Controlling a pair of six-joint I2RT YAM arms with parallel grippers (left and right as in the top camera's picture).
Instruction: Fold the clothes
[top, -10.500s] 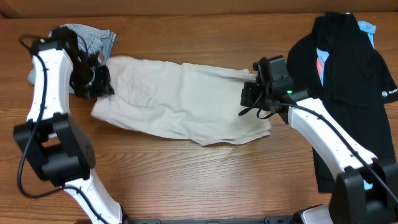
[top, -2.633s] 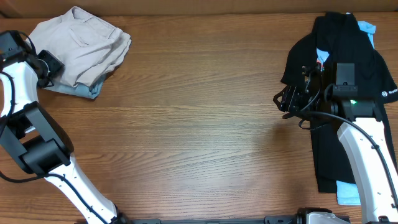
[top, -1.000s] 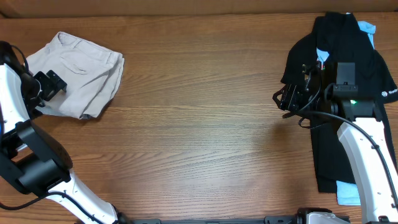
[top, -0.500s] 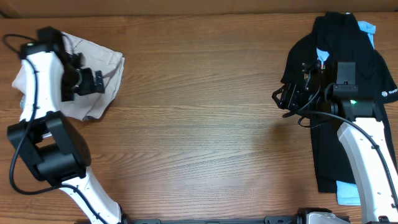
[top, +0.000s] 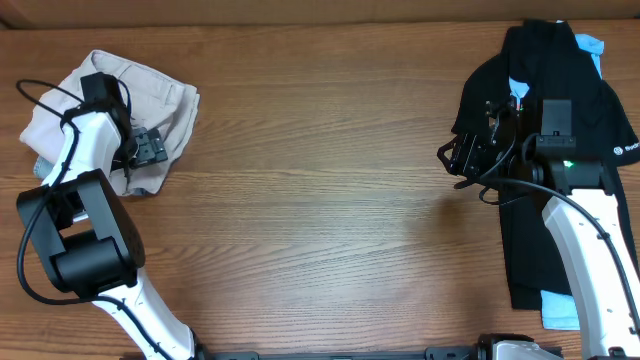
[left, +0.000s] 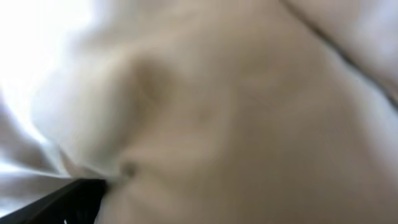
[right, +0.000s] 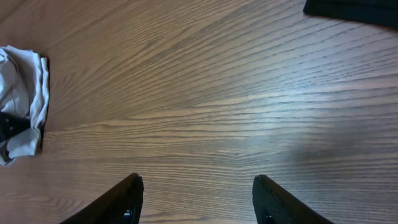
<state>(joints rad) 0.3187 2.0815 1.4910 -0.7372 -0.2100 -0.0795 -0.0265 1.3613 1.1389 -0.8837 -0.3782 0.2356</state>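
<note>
The clothes (top: 165, 95), beige shorts folded into a bundle, lie at the table's far left corner. My left gripper (top: 150, 148) hangs low over the bundle's front edge, jaws spread, with no cloth seen pinched. Blurred beige cloth (left: 236, 106) fills the left wrist view, and only a black finger (left: 65, 202) shows at the bottom left. My right gripper (top: 455, 160) hovers open over bare wood at the right, nothing between its fingers (right: 198, 182). The bundle also shows far off at the left edge of the right wrist view (right: 22, 109).
A pile of black garments (top: 560, 95) with a light-blue piece beneath covers the table's right side, behind and beside my right arm; its edge shows in the right wrist view (right: 354, 9). Bare wood table (top: 320, 200) spans the middle.
My left arm has swung in from the table's left edge and now sits over the shorts, its gripper at their front edge. The right arm has risen and moved to the right.
</note>
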